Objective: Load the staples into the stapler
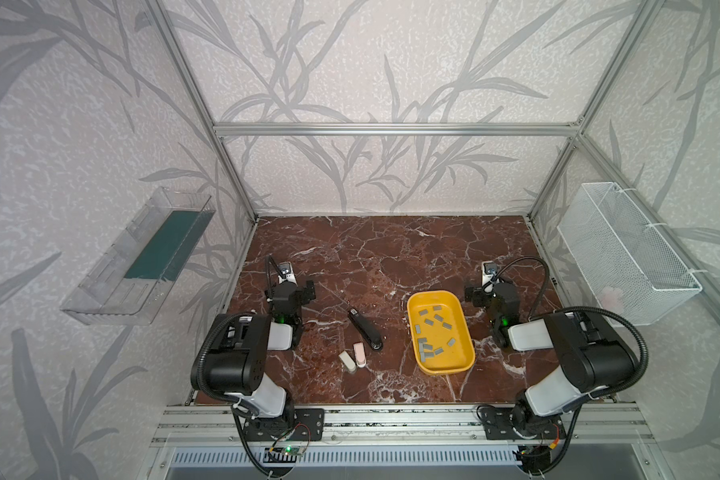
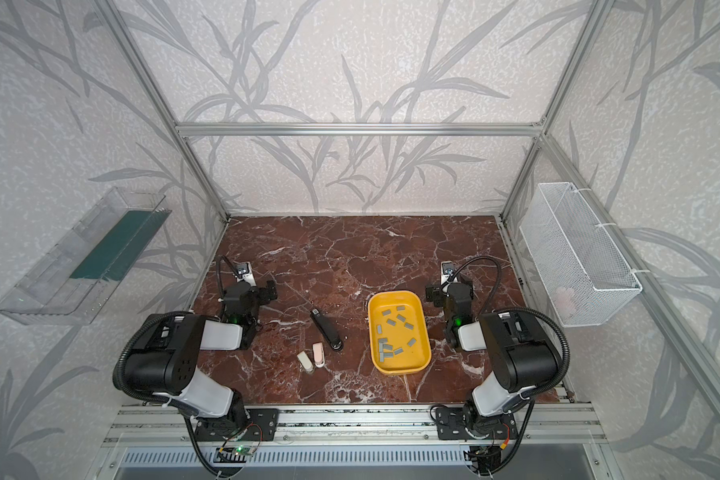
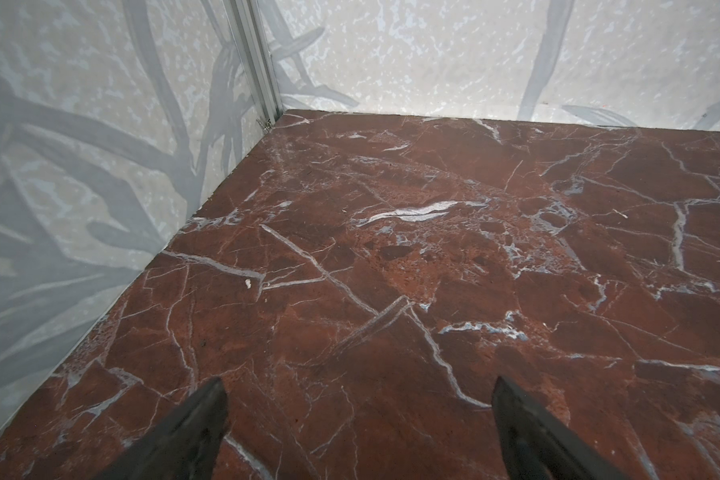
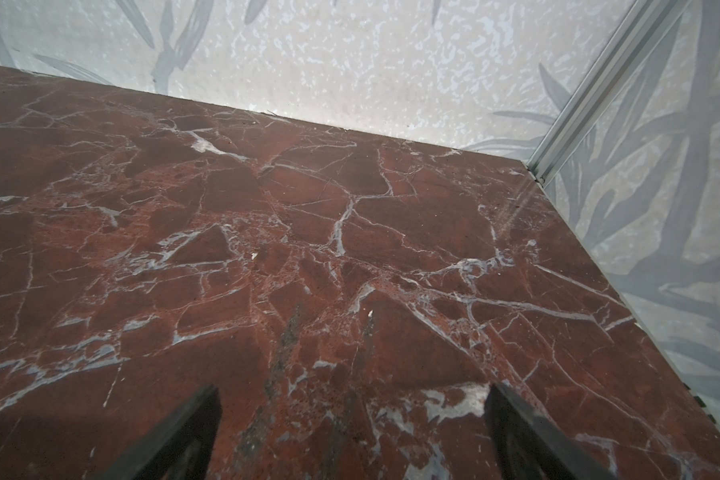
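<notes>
Nearest the front edge, a beige stapler (image 1: pixel 347 360) and a pink stapler (image 1: pixel 359 354) lie side by side on the marble table (image 1: pixel 391 257). To their right, well apart, the yellow tray (image 1: pixel 445 370) holds the staples (image 1: pixel 429 321), loose grey strips. The black stapler (image 1: pixel 365 329) lies diagonally just behind the small pair; it appears closed, though this is unclear. Farther back, the left gripper (image 3: pixel 358 382) and right gripper (image 4: pixel 352 387) hover over bare marble, fingers wide, holding nothing.
</notes>
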